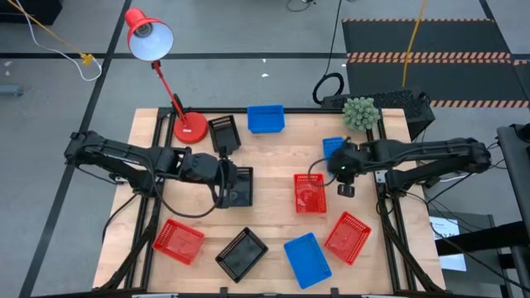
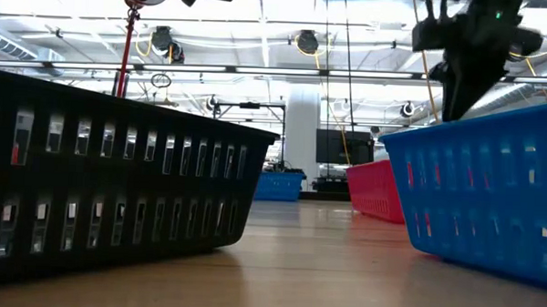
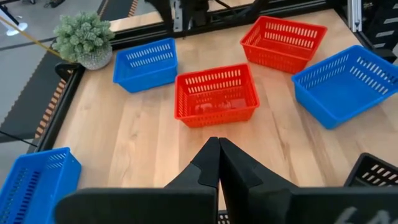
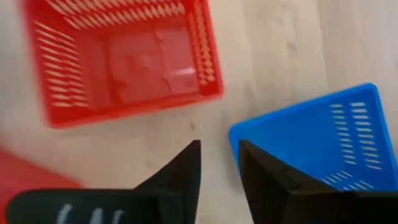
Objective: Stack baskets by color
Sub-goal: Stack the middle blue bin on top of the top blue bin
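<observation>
Black basket (image 2: 108,184) (likely long side on) faces low camera.

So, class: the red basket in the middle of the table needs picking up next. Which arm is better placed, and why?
Right. The right gripper hangs beside the middle red basket, jaws parted and empty. The left gripper is shut, over by a black basket.

Baskets (image 1: 310,193) perforated plastic, slightly glossy; table (image 1: 273,153) smooth pale wood.
</observation>
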Controlling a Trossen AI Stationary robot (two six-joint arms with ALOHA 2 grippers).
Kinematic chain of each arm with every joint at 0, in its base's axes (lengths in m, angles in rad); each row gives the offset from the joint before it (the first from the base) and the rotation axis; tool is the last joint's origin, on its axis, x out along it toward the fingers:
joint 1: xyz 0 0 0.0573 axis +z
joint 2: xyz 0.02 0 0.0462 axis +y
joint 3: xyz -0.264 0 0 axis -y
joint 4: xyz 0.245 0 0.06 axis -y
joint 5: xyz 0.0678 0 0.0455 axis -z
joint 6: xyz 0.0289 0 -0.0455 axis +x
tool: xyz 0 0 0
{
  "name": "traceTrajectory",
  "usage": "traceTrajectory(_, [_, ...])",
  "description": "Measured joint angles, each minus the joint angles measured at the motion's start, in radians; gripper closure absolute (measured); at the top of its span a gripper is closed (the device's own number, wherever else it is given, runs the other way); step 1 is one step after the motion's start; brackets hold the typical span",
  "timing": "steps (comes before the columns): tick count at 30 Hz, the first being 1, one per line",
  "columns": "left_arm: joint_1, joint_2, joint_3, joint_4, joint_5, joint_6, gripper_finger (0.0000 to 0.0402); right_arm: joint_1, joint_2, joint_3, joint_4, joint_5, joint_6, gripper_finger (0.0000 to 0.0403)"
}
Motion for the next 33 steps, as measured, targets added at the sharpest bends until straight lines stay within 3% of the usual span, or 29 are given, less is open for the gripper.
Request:
traceTrajectory(7, [0.0,0.0,0.0,0.0,0.0,-0.002,0.0386,-0.045,0.093,-0.03,0.002,0.019,-0.028,0.0272])
traceTrajectory(25, [0.0,-0.001,0.0,-0.005,0.001,-0.003,0.0385,-0.136,0.206,-0.125,0.12,0.018,-0.211,0.0272])
traceTrajectory(29, [0.0,-0.001,0.0,-0.005,0.001,0.001,0.0385,-0.148,0.203,-0.129,0.122,0.021,-0.223,0.03])
traceTrajectory(33, [0.0,-0.001,0.0,-0.005,0.001,0.003,0.0385,-0.149,0.201,-0.129,0.122,0.021,-0.254,0.0362])
